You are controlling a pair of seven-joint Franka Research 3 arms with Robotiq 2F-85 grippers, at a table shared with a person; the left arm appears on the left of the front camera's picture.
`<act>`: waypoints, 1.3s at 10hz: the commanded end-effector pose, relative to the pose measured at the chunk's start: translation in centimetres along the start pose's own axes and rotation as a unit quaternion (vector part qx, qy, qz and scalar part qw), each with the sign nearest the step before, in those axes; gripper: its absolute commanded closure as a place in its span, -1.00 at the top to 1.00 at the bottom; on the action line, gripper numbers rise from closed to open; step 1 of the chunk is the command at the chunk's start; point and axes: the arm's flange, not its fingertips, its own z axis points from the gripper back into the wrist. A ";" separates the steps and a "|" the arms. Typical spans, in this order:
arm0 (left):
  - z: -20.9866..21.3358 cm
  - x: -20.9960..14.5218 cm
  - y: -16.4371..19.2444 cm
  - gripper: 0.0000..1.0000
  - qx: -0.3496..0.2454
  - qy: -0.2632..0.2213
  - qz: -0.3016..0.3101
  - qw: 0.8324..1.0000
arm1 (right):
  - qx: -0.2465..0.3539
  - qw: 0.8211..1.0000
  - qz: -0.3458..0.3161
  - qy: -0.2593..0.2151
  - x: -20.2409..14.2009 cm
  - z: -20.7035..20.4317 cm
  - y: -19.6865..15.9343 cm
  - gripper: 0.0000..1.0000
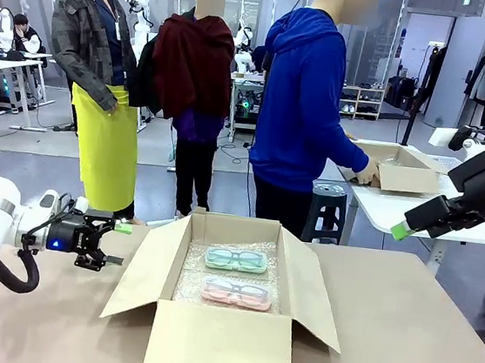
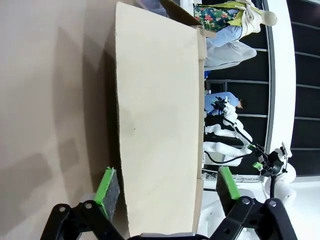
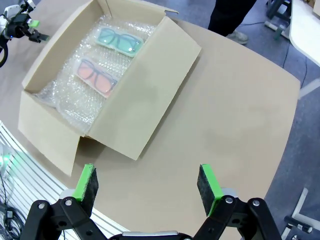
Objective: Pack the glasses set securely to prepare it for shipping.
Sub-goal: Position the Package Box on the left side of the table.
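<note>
Sideways left pincer [image 1: 117, 244], agape, beside box [image 1: 222, 341]

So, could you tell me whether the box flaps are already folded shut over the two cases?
No, the cardboard box flaps stand open.

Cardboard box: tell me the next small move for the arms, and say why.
Probably the left gripper should close on the left flap and start folding it in. Both cases, mint and pink, already lie on bubble wrap inside the box, all flaps stand open, and the left gripper is open astride that flap's edge. The right gripper hangs off to the side.
</note>
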 end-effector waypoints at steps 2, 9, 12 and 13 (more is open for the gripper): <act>-1.8 -0.8 1.1 1.00 -0.007 0.004 0.013 1.000 | -0.001 1.000 0.002 -0.002 0.0 0.0 -0.2 1.00; -1.4 -0.9 1.0 -1.00 -0.039 0.020 0.052 0.998 | -0.001 1.000 0.002 -0.002 0.0 0.0 -0.2 1.00; -0.4 -0.5 0.2 -1.00 -0.091 0.054 0.083 0.991 | -0.001 1.000 0.002 -0.002 0.0 0.0 -0.2 1.00; -0.4 -0.6 -0.1 -1.00 -0.090 0.060 0.080 0.991 | -0.001 1.000 0.002 -0.002 0.0 0.0 -0.2 1.00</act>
